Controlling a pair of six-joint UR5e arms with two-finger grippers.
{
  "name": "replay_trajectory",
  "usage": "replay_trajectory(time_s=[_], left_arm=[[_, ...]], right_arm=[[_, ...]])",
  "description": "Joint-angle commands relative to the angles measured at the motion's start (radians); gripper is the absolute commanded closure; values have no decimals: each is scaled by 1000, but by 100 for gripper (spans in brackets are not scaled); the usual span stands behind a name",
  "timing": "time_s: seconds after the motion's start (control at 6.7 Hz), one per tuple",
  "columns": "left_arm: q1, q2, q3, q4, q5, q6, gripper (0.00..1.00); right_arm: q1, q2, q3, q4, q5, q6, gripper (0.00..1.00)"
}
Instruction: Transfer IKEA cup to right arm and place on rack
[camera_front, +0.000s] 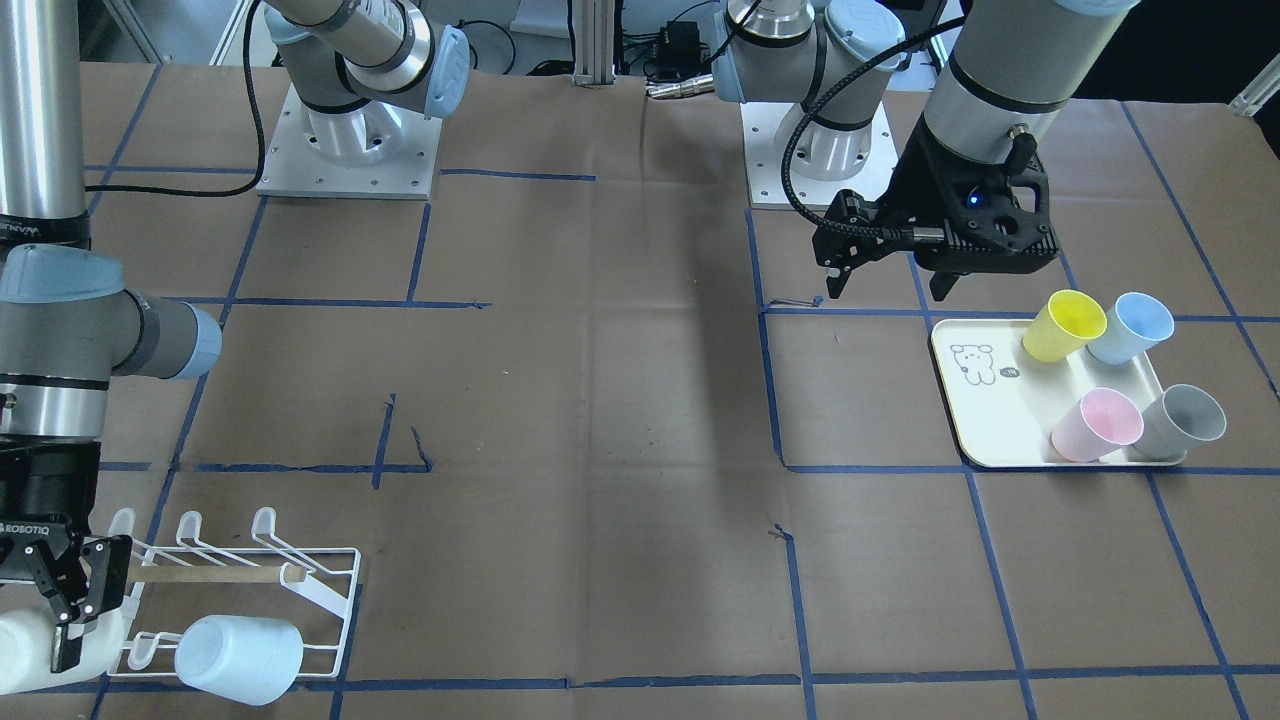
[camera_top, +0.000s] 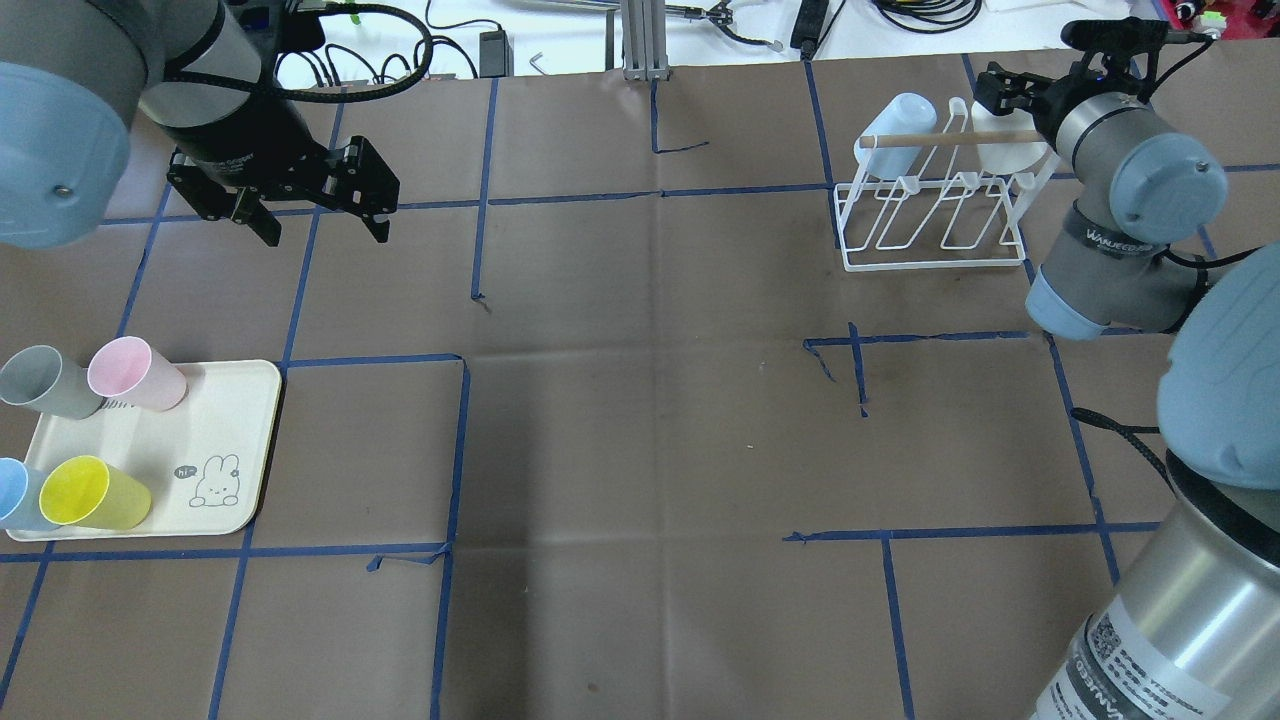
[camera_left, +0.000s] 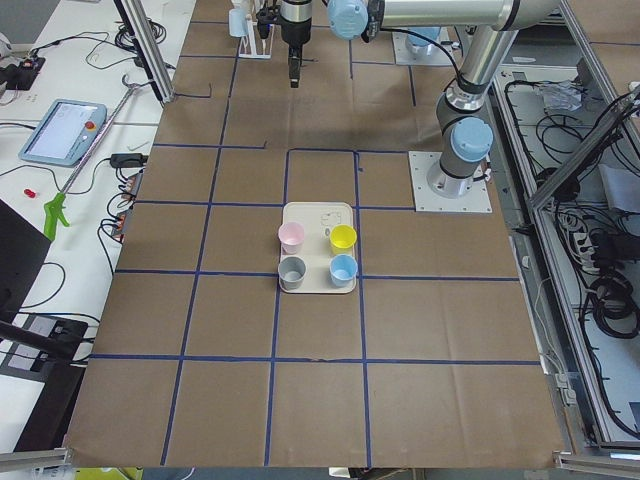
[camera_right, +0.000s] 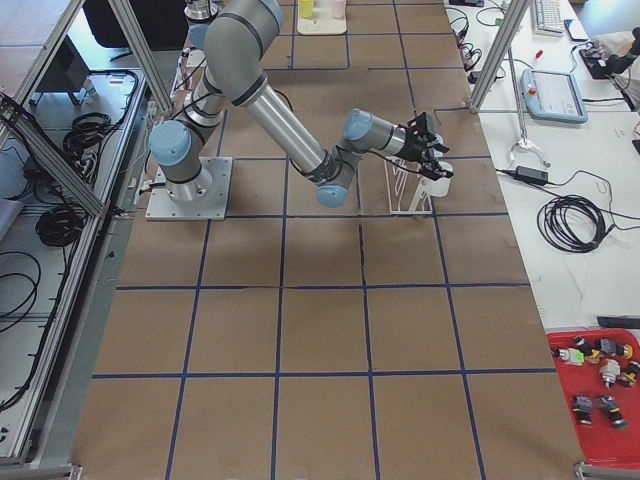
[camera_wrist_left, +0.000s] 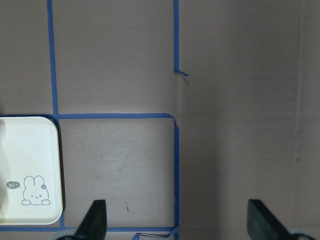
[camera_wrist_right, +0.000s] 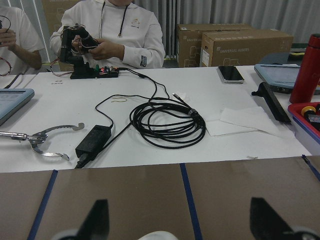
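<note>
**White cup at the rack's end, under the right gripper**
Fingers spread wide, apparently gripping nothing; whether the cup is seated on its prong is hidden. Risk: on withdrawal a finger catches the cup wall and tips it off, or jolts the light rack and blue cup. Left gripper spread, empty, well apart.

Matt brown paper, creased, covers the table, lined with blue tape. At one o'clock overhead, the rack is smooth white-coated wire with a pale, bare wooden dowel. At eight o'clock, the tray and its cups look like smooth, matt plastic.
</note>
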Motion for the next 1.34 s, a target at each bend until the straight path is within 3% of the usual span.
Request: replay_trajectory(time_s=[0.0,0.3,1.19], left_arm=[[-6,-1,3,1,-1,-2,0],[-6,-1,3,1,-2,-2,0],[-6,-1,-2,1,-2,-4,0]], right_arm=[[0,-4,-9,7,-8,1,0],[2,-48,-34,62,-11,1,0],[19,-413,-80,1098,-15,-10,0]])
